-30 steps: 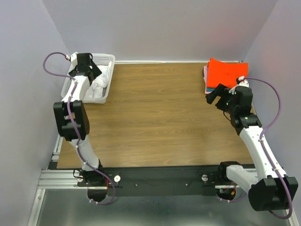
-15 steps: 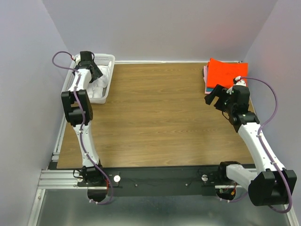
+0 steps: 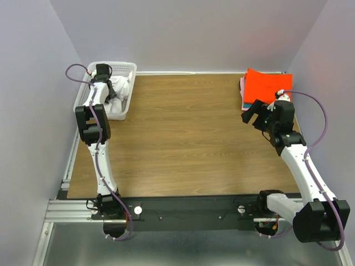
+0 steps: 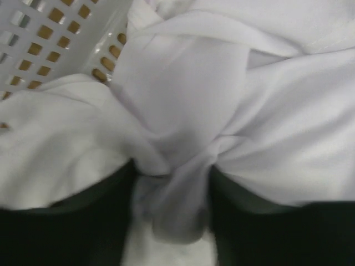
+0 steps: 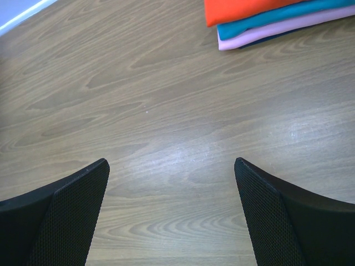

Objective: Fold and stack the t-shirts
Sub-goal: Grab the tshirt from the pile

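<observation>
Four t-shirts in sight, told apart by colour. At the far left corner of the bench point(image 3: 183, 127): white mesh basket point(image 3: 123, 66), with the white t-shirt point(image 3: 120, 88) crumpled inside it. Down in that basket, the left hand point(image 3: 108, 92), reaching in from the near side. Through the left wrist camera: dark fingers point(image 4: 83, 238) at the lower edge on either side, narrowed onto a bunched fold of white cloth. Grips that fold, creases fanning out from the pinch, the rest of the shirt heaped around it. Basket wall at the upper left of that view.

At the far right corner: a folded stack, orange-red t-shirt point(image 3: 266, 86) on top, teal t-shirt point(image 5: 277, 18) under it, pink t-shirt point(image 5: 277, 32) below that. A sliver of something darker at the very bottom, too thin to tell. Just on the near side of the stack and apart from it, the right hand point(image 3: 252, 113). Stands wide and holds nothing, only bare wood grain between the fingers. Stack edges at the top right of the right wrist view, touching neither finger.
</observation>
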{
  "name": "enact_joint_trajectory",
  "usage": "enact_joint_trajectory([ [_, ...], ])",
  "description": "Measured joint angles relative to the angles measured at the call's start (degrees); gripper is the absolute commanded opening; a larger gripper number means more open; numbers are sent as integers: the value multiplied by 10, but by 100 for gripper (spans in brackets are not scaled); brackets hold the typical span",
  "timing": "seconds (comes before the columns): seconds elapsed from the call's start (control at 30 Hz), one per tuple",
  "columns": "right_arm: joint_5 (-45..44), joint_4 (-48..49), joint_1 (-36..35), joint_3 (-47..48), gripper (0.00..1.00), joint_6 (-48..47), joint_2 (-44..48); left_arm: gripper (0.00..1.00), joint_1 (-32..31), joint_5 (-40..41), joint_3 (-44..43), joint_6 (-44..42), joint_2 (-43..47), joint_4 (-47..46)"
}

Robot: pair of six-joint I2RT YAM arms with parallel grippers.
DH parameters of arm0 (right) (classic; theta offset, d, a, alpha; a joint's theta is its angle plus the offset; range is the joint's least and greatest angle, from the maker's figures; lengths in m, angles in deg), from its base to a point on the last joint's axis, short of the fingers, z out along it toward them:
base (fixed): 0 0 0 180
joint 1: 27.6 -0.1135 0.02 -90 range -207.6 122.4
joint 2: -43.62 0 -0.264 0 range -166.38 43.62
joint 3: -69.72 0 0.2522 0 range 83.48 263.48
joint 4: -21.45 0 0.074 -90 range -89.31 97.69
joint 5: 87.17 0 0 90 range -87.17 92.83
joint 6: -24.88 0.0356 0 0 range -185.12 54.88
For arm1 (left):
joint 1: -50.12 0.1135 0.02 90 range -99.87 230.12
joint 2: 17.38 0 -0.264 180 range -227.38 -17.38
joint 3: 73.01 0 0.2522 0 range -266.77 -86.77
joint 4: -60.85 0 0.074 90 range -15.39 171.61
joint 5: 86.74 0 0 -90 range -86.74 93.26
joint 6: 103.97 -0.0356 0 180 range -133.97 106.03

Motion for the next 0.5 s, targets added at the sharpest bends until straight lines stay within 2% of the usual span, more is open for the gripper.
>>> enact_joint_trajectory([
  [0.07,0,0,0,0,100,0,0,0,3,-4,-2,-3,-1,-1],
  [0.33,0,0,0,0,100,-3,0,0,8,-23,-7,-1,5,3],
  [0.5,5,0,0,0,100,-3,0,0,9,-44,-7,-1,47,16],
])
